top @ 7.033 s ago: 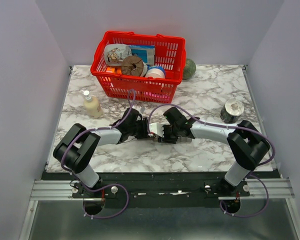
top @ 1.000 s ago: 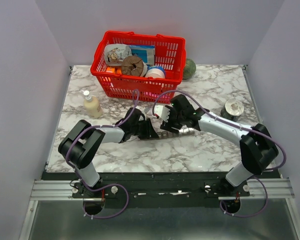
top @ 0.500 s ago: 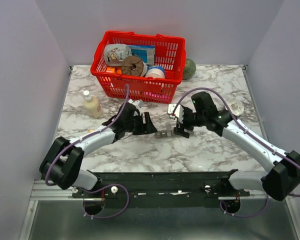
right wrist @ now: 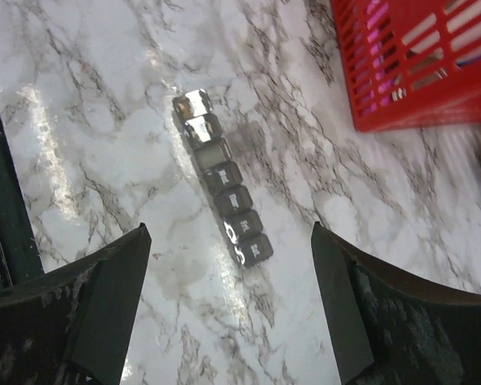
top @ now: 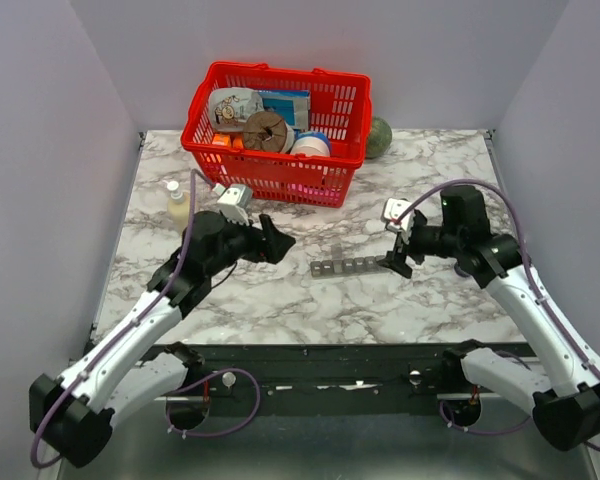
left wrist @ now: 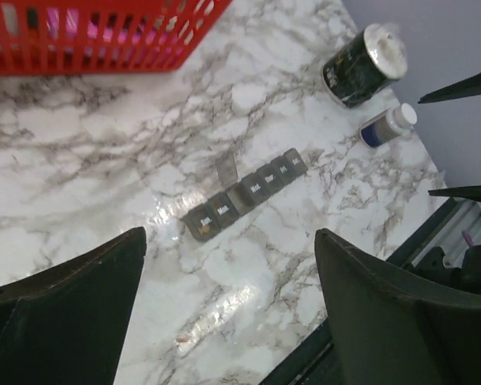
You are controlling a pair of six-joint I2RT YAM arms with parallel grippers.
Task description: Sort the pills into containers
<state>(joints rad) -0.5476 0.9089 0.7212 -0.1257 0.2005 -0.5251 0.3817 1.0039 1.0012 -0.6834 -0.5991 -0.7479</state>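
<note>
Containers [top: 347,266], a dark grey strip of lidded compartments, lie flat near the middle of the marble table [top: 420,160], somewhat toward its near edge and parallel to it. In the top view the left gripper [top: 277,243] hangs to the strip's left and the right gripper [top: 394,262] hangs near its right end; neither touches it. A red basket [top: 280,180] of goods stands at the far edge.

Left wrist view: fingers [left wrist: 64,313] spread wide, nothing between them. The strip lies beyond them with one lid [left wrist: 226,171] upright and the other lids down, printed with day labels. Contents cannot be made out. A dark can [left wrist: 361,68] and a small white-capped bottle [left wrist: 387,127] stand toward the right edge.

Right wrist view: fingers [right wrist: 72,313] spread wide and empty above the strip. Its third compartment from one end stands open, the interior too small to read.
</note>
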